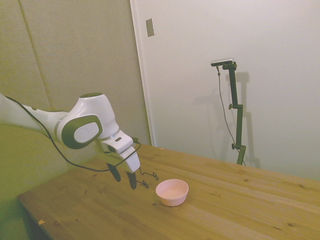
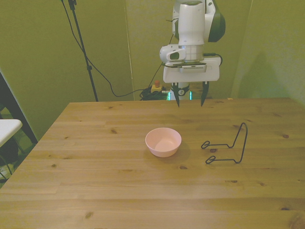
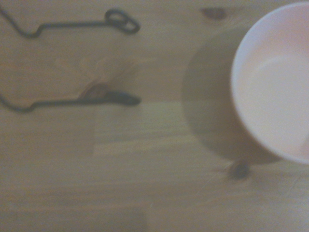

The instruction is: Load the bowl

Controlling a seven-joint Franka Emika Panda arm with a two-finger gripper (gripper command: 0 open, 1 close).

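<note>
Now the gripper hangs in the upper middle of the front view, above the table's far part, fingers spread wide apart and pointing down with nothing between them. Below it, near the centre of that frame, the bowl sits upright on the wood, pale pink, nothing inside. To the front view's right of the bowl, near but apart from it, stands the wire rack. From the side, the gripper hovers left of the bowl, partly covering the rack. Up close, the wrist view catches the bowl's rim and two rack feet.
</note>
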